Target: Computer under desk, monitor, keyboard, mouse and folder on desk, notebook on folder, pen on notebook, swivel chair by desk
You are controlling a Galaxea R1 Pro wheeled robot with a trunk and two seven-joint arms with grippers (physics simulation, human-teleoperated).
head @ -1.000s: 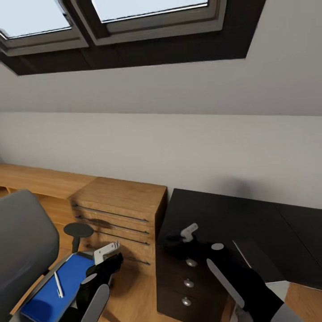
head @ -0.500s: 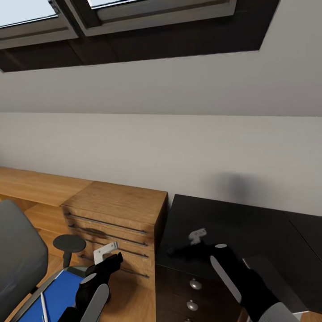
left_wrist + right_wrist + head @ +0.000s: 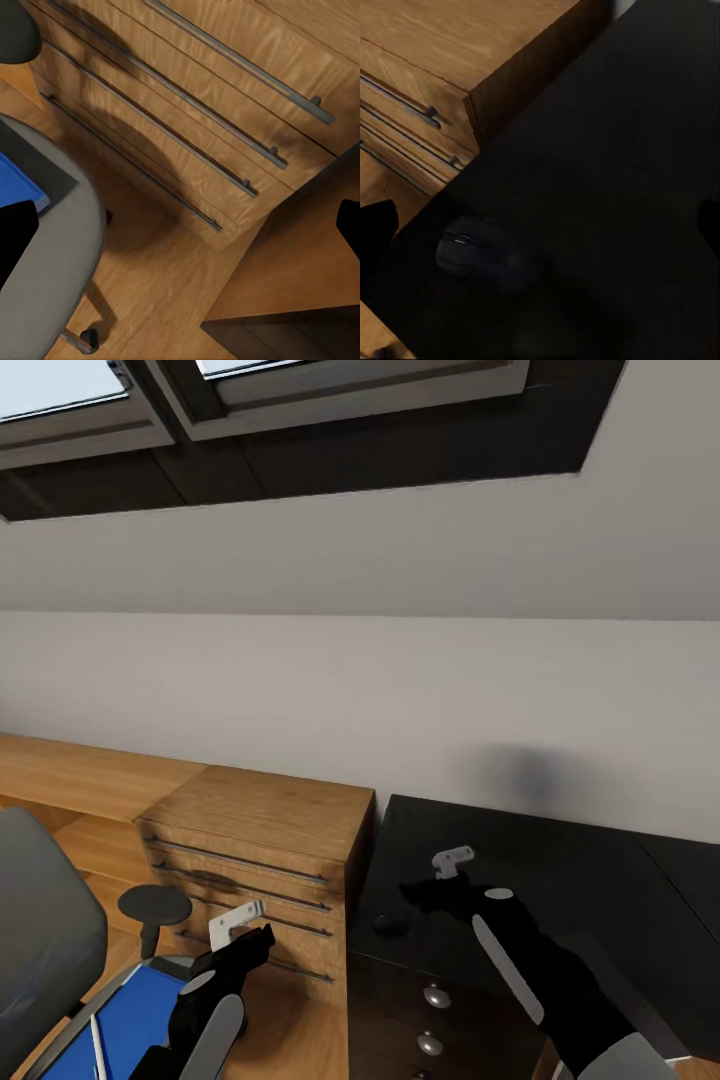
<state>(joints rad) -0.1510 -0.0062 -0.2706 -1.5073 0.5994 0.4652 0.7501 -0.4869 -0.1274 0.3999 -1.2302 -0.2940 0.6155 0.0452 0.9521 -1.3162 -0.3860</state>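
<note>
The right gripper (image 3: pixel 440 875) has drawn back, fingers apart, leaving the mouse (image 3: pixel 388 925) on the desk (image 3: pixel 560 860) at 7 o'clock — folder (image 3: pixel 135 1015) and pen (image 3: pixel 97 1050) await on the swivel chair (image 3: pixel 40 930); left gripper (image 3: pixel 240 930) open-fingered

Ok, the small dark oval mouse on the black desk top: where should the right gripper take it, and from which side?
Probably from straight above, fingers closing across the narrow flanks of the small dark oval mouse. It lies flat and low on the black desk top near the front corner, so only its sides offer purchase. The right gripper hovers just beyond it.
</note>
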